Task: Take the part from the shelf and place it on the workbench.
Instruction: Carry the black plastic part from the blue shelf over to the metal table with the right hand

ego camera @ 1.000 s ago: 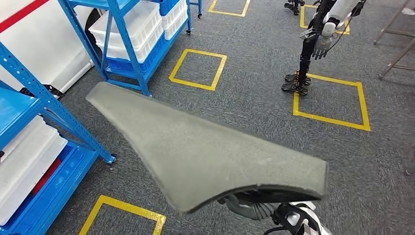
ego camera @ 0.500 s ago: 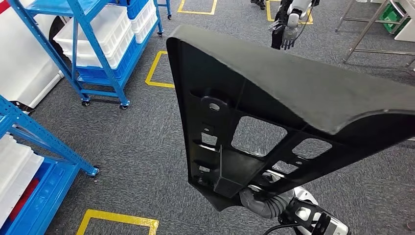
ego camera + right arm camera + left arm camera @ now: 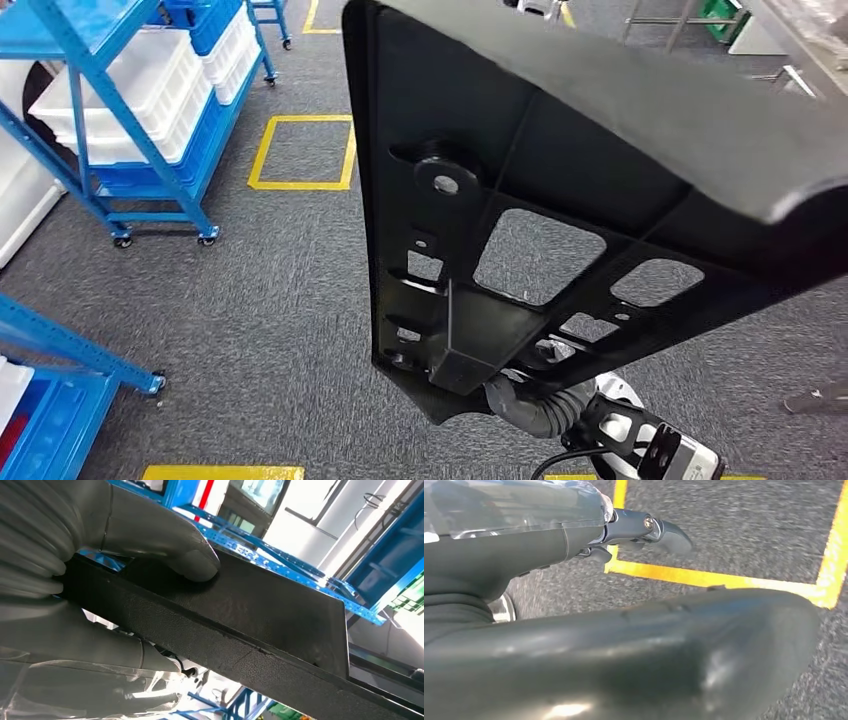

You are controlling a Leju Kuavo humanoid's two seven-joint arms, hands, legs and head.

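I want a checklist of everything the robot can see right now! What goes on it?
Surface: grey carpet floor with yellow taped squares; no workbench top clearly seen.
Job's things: large black plastic part with cut-out holes, held up, ribbed underside toward the head camera.
Clutter: nothing seen.
Hands: right hand grips the part's edge, thumb pressed on top; left hand open over the floor, empty.
Cables: black cable near the robot's wrist.
Surroundings: blue metal shelves holding white plastic bins.
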